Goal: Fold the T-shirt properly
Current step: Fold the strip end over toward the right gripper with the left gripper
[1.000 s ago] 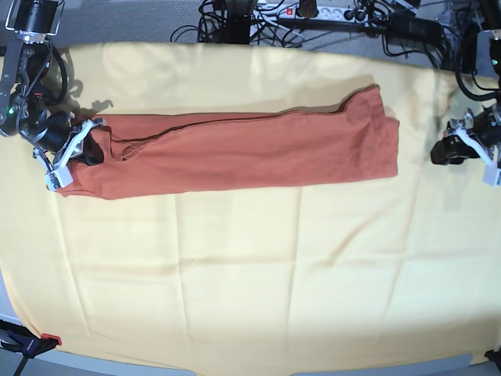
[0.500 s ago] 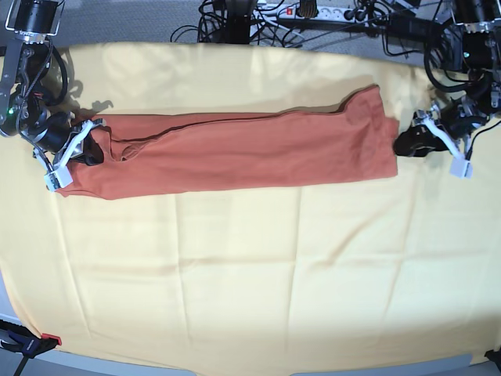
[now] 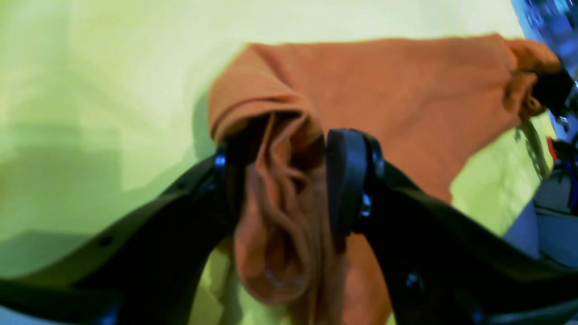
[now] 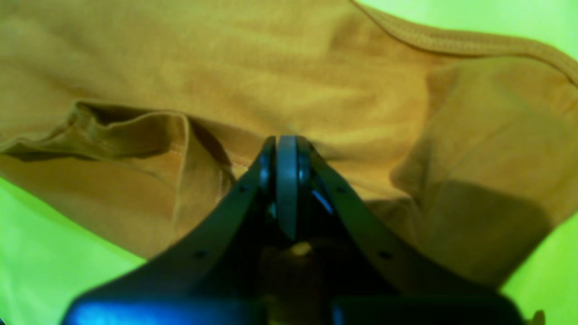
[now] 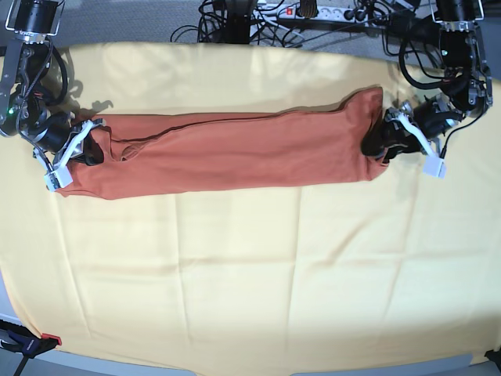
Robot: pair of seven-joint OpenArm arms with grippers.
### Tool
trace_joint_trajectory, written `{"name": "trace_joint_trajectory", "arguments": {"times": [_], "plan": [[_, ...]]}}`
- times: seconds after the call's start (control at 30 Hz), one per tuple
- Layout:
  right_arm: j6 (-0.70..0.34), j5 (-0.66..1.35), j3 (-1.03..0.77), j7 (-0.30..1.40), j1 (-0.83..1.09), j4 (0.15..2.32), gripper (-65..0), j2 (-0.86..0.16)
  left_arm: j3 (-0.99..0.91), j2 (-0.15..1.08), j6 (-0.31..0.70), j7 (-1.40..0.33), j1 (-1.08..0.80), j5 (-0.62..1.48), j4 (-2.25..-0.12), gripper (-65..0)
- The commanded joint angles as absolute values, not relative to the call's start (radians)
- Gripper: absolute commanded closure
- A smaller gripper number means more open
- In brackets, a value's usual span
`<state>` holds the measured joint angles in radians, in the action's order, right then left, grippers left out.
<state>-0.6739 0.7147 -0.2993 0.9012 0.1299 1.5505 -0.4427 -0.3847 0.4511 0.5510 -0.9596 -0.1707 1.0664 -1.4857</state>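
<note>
The rust-orange T-shirt (image 5: 235, 149) lies folded into a long narrow strip across the back half of the table. At its right end in the base view, my left gripper (image 5: 381, 145) is pushed into the hem. The left wrist view shows its jaws standing apart, left gripper (image 3: 282, 158) open, with bunched T-shirt (image 3: 384, 90) fabric between the fingers (image 3: 345, 180). At the strip's left end, my right gripper (image 5: 86, 150) sits by the collar. In the right wrist view the right gripper (image 4: 286, 144) is shut, its tips pinching a fold of the T-shirt (image 4: 316, 67).
A large pale yellow cloth (image 5: 250, 274) covers the table under the shirt. Cables and a power strip (image 5: 313, 14) run along the back edge. A clamp (image 5: 31, 343) grips the front left corner.
My left arm has moved from the table's right edge leftward onto the shirt's right end, pushing and bunching the hem between its jaws. The right arm has not moved.
</note>
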Motion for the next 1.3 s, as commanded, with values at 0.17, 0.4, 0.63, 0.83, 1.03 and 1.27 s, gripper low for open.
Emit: {"name": "trace_joint_trajectory", "arguments": {"times": [0.17,0.4,0.63,0.83,1.03,1.27], "plan": [[-0.67,0.709,-0.308,0.909,0.121,1.559,0.0,-0.46,-0.387,0.466,0.546,-0.965,-0.159,1.054,-1.497,0.0],[-0.673,0.789,-0.308,0.909,0.121,1.56,0.0,-0.461,-0.408,0.471,0.529,-0.965,-0.095,1.005,-1.497,0.0],[-0.685,0.814,-0.308,0.909,0.119,1.56,0.0,-0.46,-0.45,0.472,0.505,-0.972,-0.068,1.013,-1.497,0.0],[-0.685,0.811,-0.308,0.909,0.119,1.56,0.0,-0.46,-0.453,0.471,0.62,-1.044,-0.068,1.233,-1.499,0.0],[-0.685,0.811,-0.308,0.909,0.119,1.56,0.0,-0.46,-0.453,0.441,0.698,-1.198,-0.068,1.484,-1.5,0.0],[-0.685,0.804,-0.308,0.91,0.124,1.56,0.0,-0.46,-0.452,0.312,0.698,-1.171,-0.034,1.484,-1.503,0.0]]}}
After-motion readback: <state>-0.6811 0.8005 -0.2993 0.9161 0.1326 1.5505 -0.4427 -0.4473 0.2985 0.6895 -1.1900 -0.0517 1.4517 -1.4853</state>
